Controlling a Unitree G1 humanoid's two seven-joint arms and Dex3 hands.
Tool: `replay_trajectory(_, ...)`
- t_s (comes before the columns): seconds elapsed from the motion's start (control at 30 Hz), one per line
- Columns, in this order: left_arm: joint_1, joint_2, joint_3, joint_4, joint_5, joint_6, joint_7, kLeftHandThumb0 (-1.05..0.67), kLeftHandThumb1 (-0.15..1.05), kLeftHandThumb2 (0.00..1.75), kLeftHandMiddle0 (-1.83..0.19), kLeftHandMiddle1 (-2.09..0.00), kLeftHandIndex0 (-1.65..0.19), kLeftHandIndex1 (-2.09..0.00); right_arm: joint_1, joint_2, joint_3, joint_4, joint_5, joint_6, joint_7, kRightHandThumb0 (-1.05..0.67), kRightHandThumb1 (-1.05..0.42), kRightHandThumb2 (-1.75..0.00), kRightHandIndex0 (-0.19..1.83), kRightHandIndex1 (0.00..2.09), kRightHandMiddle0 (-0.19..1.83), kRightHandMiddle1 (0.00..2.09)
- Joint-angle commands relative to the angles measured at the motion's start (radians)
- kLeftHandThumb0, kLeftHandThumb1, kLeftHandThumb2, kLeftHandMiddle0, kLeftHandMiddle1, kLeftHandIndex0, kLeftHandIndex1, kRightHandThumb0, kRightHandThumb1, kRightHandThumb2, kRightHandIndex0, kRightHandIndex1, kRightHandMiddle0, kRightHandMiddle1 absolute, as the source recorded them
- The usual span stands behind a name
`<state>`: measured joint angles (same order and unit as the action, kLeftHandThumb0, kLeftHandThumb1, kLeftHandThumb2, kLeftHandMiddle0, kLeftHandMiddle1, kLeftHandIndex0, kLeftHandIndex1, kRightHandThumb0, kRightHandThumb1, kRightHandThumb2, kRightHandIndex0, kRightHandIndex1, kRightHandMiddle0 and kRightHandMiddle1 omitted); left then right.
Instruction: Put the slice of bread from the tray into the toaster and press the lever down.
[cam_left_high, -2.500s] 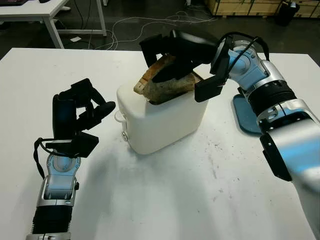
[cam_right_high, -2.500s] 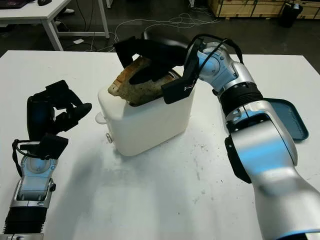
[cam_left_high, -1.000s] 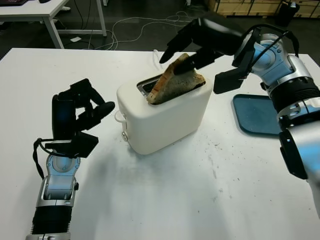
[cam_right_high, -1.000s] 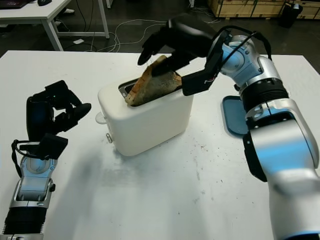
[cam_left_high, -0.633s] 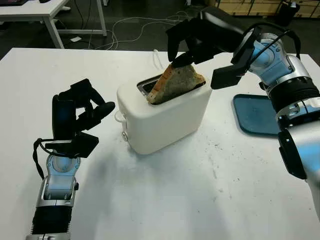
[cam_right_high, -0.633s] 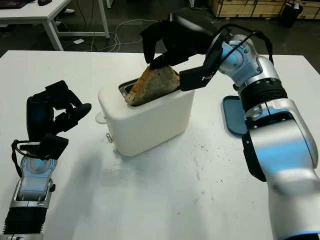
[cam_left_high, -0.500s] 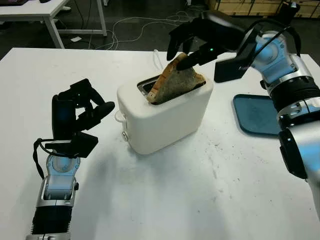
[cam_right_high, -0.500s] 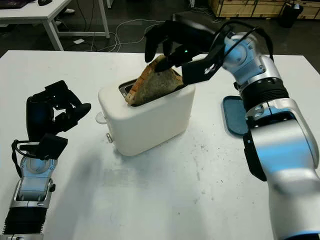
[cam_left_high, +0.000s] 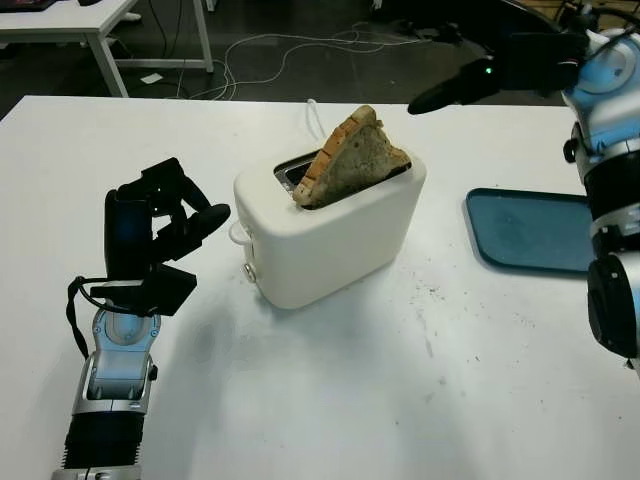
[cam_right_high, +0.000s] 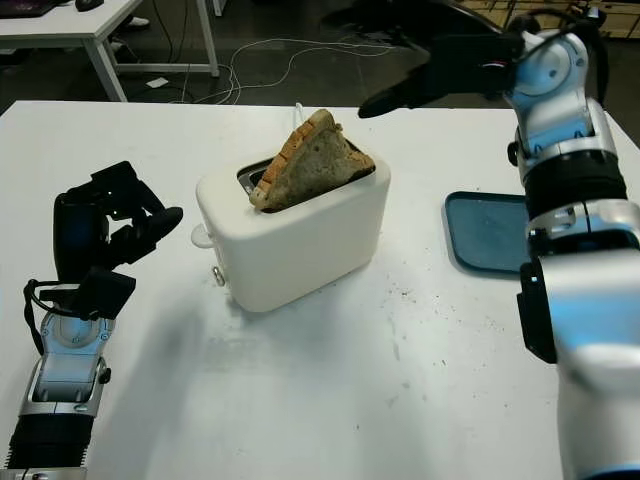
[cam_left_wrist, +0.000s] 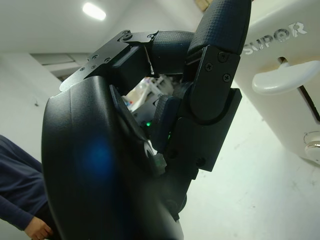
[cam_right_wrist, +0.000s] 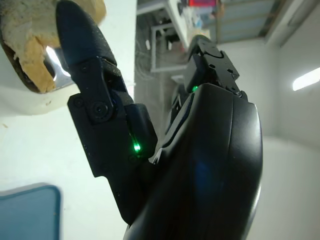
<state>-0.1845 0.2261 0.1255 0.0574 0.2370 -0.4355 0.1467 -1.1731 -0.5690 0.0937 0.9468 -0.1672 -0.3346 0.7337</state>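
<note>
One slice of bread (cam_left_high: 352, 158) sticks up crooked from the toaster (cam_left_high: 330, 226), the right hand (cam_right_high: 425, 60) is open high behind the toaster holding nothing, and the left hand (cam_left_high: 160, 235), fingers curled and empty beside the toaster, probably must push its lever (cam_left_wrist: 280, 80) only once the bread sits properly.
</note>
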Motion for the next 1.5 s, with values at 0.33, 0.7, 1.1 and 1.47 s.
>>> replay_trajectory(0.33, -0.004, 0.001, -0.001, 0.001, -0.004, -0.01, 0.002, -0.86, 0.92, 0.16, -1.25, -1.75, -1.01, -1.65, 0.199, 0.031, -0.014, -0.278, 0.052, 0.255, 0.0, -0.96, -0.87, 0.0, 0.07, 0.04, 0.09, 0.04)
replay_trajectory(0.7, 0.0, 0.002, 0.001, 0.002, -0.011, -0.012, -0.001, -0.86, 0.92, 0.15, -1.25, -1.74, -1.01, -1.64, 0.251, 0.047, 0.038, -0.419, 0.022, 0.36, 0.019, -0.95, -0.84, 0.0, 0.17, 0.12, 0.2, 0.08)
replay_trajectory(1.1, 0.004, 0.001, 0.002, -0.001, -0.008, -0.005, 0.002, -0.86, 0.92, 0.15, -1.26, -1.74, -1.01, -1.65, 0.267, 0.033, 0.091, -0.508, -0.045, 0.353, -0.004, -0.89, -0.84, 0.0, 0.25, 0.22, 0.31, 0.1)
replay_trajectory(1.47, 0.006, -0.004, 0.003, -0.009, -0.008, 0.003, 0.006, -0.87, 0.92, 0.15, -1.26, -1.74, -1.01, -1.66, 0.331, 0.086, 0.068, -0.499, -0.051, 0.167, -0.192, -0.53, -0.9, -0.01, 0.97, 1.09, 1.07, 0.53)
